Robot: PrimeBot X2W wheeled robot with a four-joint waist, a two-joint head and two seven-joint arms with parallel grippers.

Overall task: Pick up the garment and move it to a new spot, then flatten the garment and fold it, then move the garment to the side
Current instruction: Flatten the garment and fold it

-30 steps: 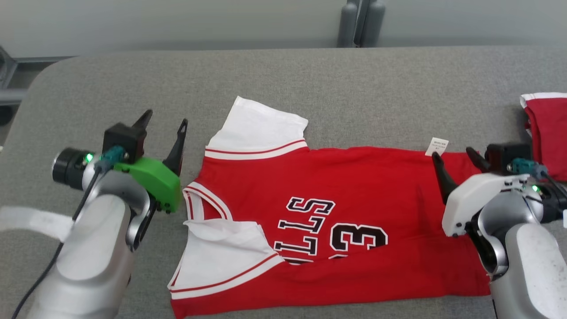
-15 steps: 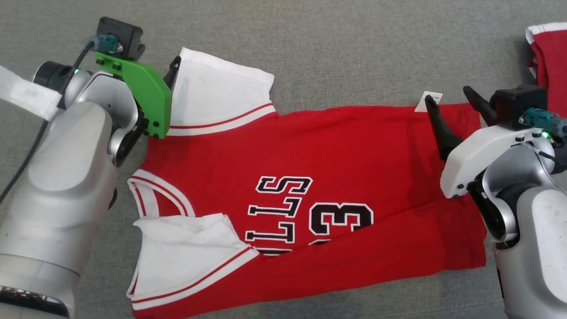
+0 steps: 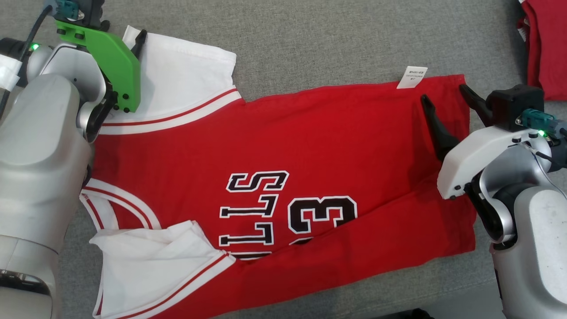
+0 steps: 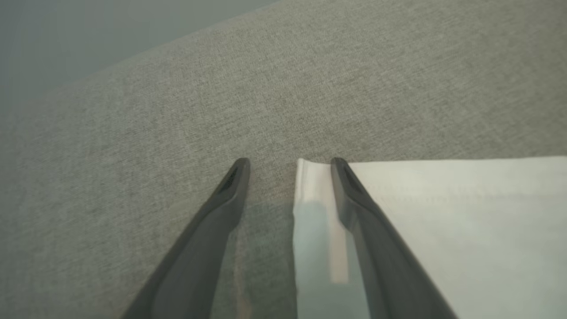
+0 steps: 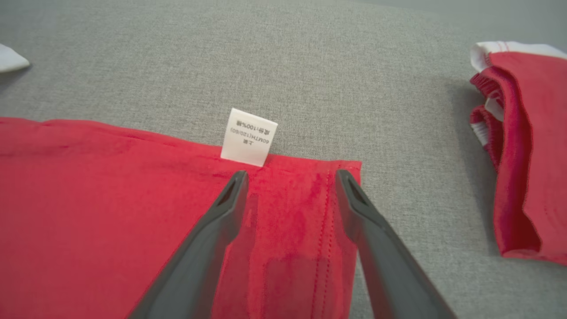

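Swung outward since a second ago, the left gripper (image 4: 290,164) straddles the white sleeve (image 3: 177,84) corner, far from the care label (image 3: 412,77), jaws spread and empty. The right gripper (image 3: 444,93), equally wide, hovers just beside that label. The garment (image 3: 310,150) lies flat, looking light and limp; pinch its corners.

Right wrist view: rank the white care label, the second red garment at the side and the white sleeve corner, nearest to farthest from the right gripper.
From the right gripper:
1. The care label, just beyond the fingertips at the edge of the jersey.
2. The second red garment, off to the view's right.
3. The white sleeve corner, at the view's far left edge.
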